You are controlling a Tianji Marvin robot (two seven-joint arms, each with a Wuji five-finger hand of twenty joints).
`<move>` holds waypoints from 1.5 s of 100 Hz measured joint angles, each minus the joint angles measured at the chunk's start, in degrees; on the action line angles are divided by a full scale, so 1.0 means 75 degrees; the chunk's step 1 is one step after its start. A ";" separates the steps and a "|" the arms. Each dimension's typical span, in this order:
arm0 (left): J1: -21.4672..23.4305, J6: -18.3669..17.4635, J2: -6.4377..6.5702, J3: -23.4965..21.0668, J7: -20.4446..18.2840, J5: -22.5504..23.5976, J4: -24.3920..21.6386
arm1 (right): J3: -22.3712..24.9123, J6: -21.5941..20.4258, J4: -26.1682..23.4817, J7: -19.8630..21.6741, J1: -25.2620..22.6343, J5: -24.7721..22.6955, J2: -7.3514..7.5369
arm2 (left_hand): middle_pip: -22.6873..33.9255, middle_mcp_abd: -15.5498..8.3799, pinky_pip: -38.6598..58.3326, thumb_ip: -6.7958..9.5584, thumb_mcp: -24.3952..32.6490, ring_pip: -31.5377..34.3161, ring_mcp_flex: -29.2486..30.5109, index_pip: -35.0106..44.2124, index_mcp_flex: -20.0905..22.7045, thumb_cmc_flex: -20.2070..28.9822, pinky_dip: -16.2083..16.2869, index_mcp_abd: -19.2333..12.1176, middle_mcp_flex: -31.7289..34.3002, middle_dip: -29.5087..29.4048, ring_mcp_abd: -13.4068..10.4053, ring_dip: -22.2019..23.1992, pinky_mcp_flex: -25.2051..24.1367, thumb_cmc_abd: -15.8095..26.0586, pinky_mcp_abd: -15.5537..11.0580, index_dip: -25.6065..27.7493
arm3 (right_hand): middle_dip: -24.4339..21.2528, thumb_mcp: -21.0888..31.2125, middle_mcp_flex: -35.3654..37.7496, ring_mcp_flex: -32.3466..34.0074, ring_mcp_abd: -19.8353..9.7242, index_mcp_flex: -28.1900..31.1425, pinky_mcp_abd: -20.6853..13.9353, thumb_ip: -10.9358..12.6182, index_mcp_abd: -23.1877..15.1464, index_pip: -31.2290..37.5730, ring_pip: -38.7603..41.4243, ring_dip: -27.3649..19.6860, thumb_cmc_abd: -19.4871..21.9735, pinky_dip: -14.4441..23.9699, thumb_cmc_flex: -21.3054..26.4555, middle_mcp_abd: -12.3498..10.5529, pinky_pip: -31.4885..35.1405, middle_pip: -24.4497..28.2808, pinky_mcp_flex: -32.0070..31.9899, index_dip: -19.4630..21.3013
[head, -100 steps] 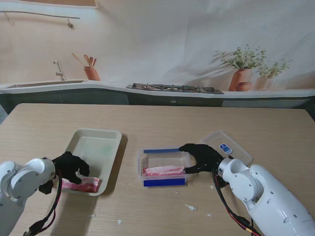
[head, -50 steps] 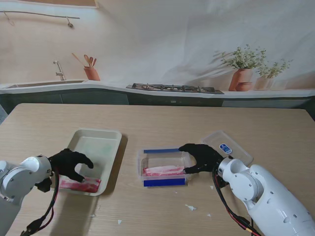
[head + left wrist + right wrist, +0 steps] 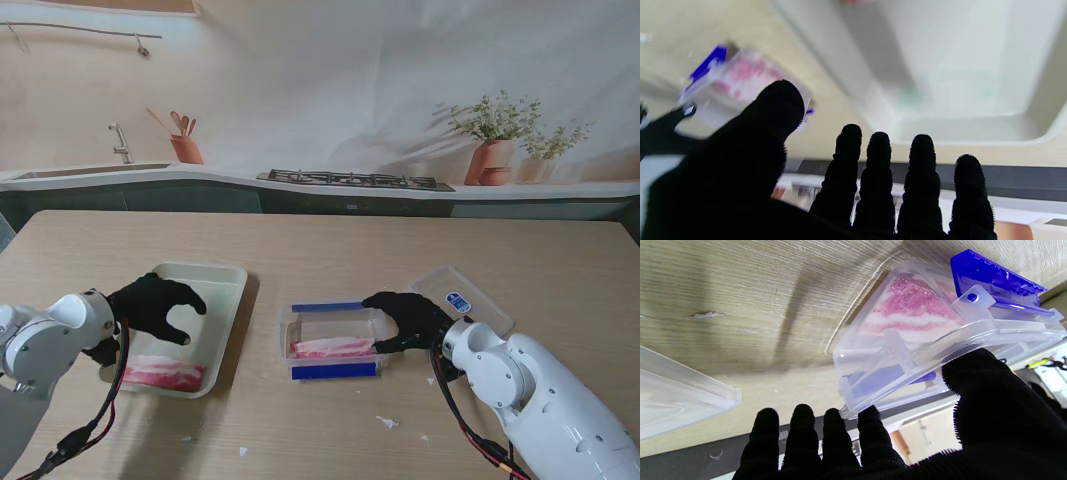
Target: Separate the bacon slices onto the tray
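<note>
Stand view: the tray (image 3: 215,283) lay on the table (image 3: 330,250), with a clear box (image 3: 333,343) to its right.
Landmark: every place here was taken from the tray.
Slice on the tray: one bacon slice (image 3: 163,374) lay flat at the end of the tray nearest me.
Slices left: more bacon (image 3: 332,347) sat inside the clear box, apart from the tray.
Left hand: the left hand (image 3: 153,307) hung over the middle of the tray, farther from me than the slice, fingers curled loosely apart and holding nothing.
Left wrist view: its fingertips (image 3: 923,150) showed spread against the tray's rim and the table beside it, with the box blurred beside the thumb.
Right hand: the right hand (image 3: 411,319) gripped the box's end wall on the side away from the tray.
Right wrist view: the thumb (image 3: 987,386) pressed the rim and the fingers (image 3: 870,420) met the outer corner.
Lid: a clear lid (image 3: 462,300) lay beyond the box, farthest from the tray.
</note>
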 measured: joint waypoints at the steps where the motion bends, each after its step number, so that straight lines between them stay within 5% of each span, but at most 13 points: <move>1: 0.0000 0.0020 -0.0006 0.0014 0.0060 -0.0068 0.0001 | 0.0001 -0.0001 0.0000 -0.0002 -0.0001 -0.0001 0.0000 | 0.0000 0.0010 0.0009 0.0000 0.0000 0.0000 0.0000 -0.0002 -0.0011 0.0000 0.0000 0.0000 0.0000 0.0000 0.0014 0.0000 0.0051 0.0000 0.0027 0.0000 | 0.0000 0.0000 0.0000 0.0000 0.0000 0.0000 0.0000 0.0000 0.0000 0.0000 0.0000 0.0000 0.0000 0.0000 0.0000 0.0000 0.0000 0.0000 0.0000 0.0000; 22: -0.0388 0.0644 -0.0084 0.0938 0.0283 -0.0730 -0.0218 | 0.0002 -0.0037 0.0005 -0.0027 0.0000 -0.0006 -0.0001 | -0.0167 0.0772 0.0701 0.0001 0.0065 -0.0024 0.0215 -0.0717 -0.0086 0.0000 -0.0322 0.0710 0.0060 -0.0357 0.0262 -0.0261 0.1211 0.0000 0.0529 -0.0468 | 0.0000 0.0000 0.0000 0.0000 -0.0002 0.0000 0.0000 0.0000 0.0000 -0.0004 0.0000 0.0000 0.0000 0.0000 0.0003 0.0001 0.0000 0.0000 0.0000 -0.0001; 49: -0.1538 0.1754 -0.0280 0.2544 0.0687 -0.1596 -0.0263 | 0.0050 -0.0088 0.0017 -0.0043 -0.0019 -0.0002 -0.0005 | -0.0001 0.0804 0.1167 0.0001 0.0066 0.0225 0.0738 -0.0737 0.0181 0.0000 -0.0326 0.0920 0.0491 -0.0360 0.0434 -0.0268 0.1817 0.0168 0.0805 -0.0539 | 0.0000 0.0000 0.0002 0.0000 -0.0002 0.0000 0.0000 0.0000 0.0000 -0.0005 0.0000 0.0000 0.0000 0.0001 0.0003 0.0002 0.0000 0.0000 0.0000 -0.0002; 72: -0.2416 0.3568 -0.0528 0.4033 0.1202 -0.3245 -0.0055 | 0.0097 -0.0139 0.0007 -0.0064 -0.0055 0.0000 -0.0008 | 0.0178 0.1194 0.1565 0.0001 -0.0421 0.0600 0.0940 -0.0572 0.0709 0.0018 -0.0325 0.1280 0.1008 -0.0269 0.0933 -0.0151 0.2067 0.0834 0.0895 -0.0483 | 0.0000 0.0000 0.0004 0.0000 -0.0002 0.0000 0.0000 0.0000 0.0002 -0.0014 0.0000 0.0000 0.0000 0.0001 0.0003 -0.0008 0.0000 0.0001 0.0000 -0.0004; 88: -0.2905 0.3577 -0.0744 0.4918 0.1392 -0.3344 0.0395 | 0.0102 -0.0185 0.0023 -0.0093 -0.0055 0.0011 -0.0008 | 0.0182 0.1220 0.1667 0.0001 -0.0421 0.0692 0.1077 -0.0516 0.0922 0.0295 -0.0326 0.1337 0.1158 -0.0197 0.0998 -0.0145 0.2086 0.0838 0.0886 -0.0483 | 0.0000 0.0000 0.0004 0.0000 -0.0004 0.0000 0.0000 0.0000 0.0004 -0.0015 0.0000 0.0000 0.0000 0.0001 0.0003 -0.0009 0.0000 0.0001 0.0000 -0.0004; 110: -0.3488 0.4285 -0.0999 0.5928 0.1711 -0.3594 0.0882 | 0.0101 -0.0191 0.0031 -0.0092 -0.0050 0.0037 -0.0008 | 0.0182 0.1288 0.1761 0.0001 -0.0141 0.0693 0.1078 -0.0570 0.0922 0.0391 -0.0325 0.1408 0.1162 -0.0196 0.1081 -0.0144 0.2175 0.0838 0.0812 -0.0483 | 0.0001 0.0000 0.0004 0.0000 -0.0004 0.0000 0.0000 0.0000 0.0004 -0.0016 0.0000 0.0000 0.0000 0.0001 0.0003 -0.0011 0.0000 0.0001 0.0000 -0.0004; 150: -0.4151 0.4883 -0.1429 0.6850 0.2030 -0.3971 0.1640 | 0.0113 -0.0193 0.0032 -0.0089 -0.0057 0.0059 -0.0010 | 0.0182 0.1380 0.1765 0.0001 0.0063 0.0693 0.1078 -0.0644 0.0922 0.0392 -0.0325 0.1492 0.1162 -0.0196 0.1096 -0.0144 0.2138 0.0824 0.0737 -0.0501 | 0.0002 0.0000 0.0004 0.0000 -0.0004 0.0000 0.0000 0.0000 0.0006 -0.0016 0.0000 0.0000 0.0000 0.0001 0.0003 -0.0012 0.0000 0.0001 0.0000 -0.0005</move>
